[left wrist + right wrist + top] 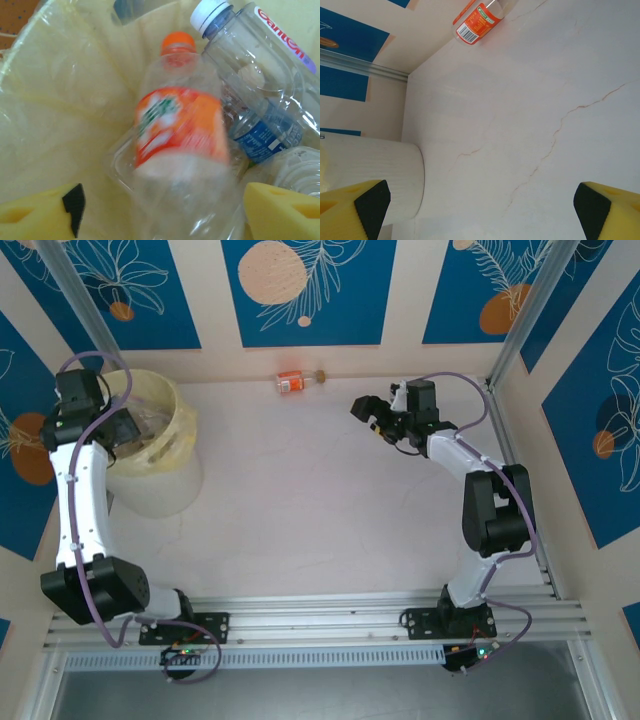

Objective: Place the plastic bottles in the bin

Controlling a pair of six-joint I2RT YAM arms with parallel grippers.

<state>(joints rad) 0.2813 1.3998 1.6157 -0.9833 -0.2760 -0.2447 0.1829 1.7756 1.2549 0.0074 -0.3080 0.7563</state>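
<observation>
The bin (168,475) is a white bucket with a pale-yellow liner at the far left of the table. My left gripper (124,429) hangs over its mouth. Its yellow fingers (35,215) are spread wide around a blurred bottle with an orange label and cap (177,130), with a gap on the left side. That bottle is falling into the bin, beside a clear white-capped bottle (250,45) and a blue-labelled one (265,137). Another orange-labelled bottle (293,381) (477,20) lies by the back wall. My right gripper (368,418) (480,210) hovers open, right of it.
The bin's outer wall (370,185) shows at the left of the right wrist view. Pale tabletop (320,500) lies between the arms. Patterned walls close off the back and both sides, with metal posts (525,310) in the corners.
</observation>
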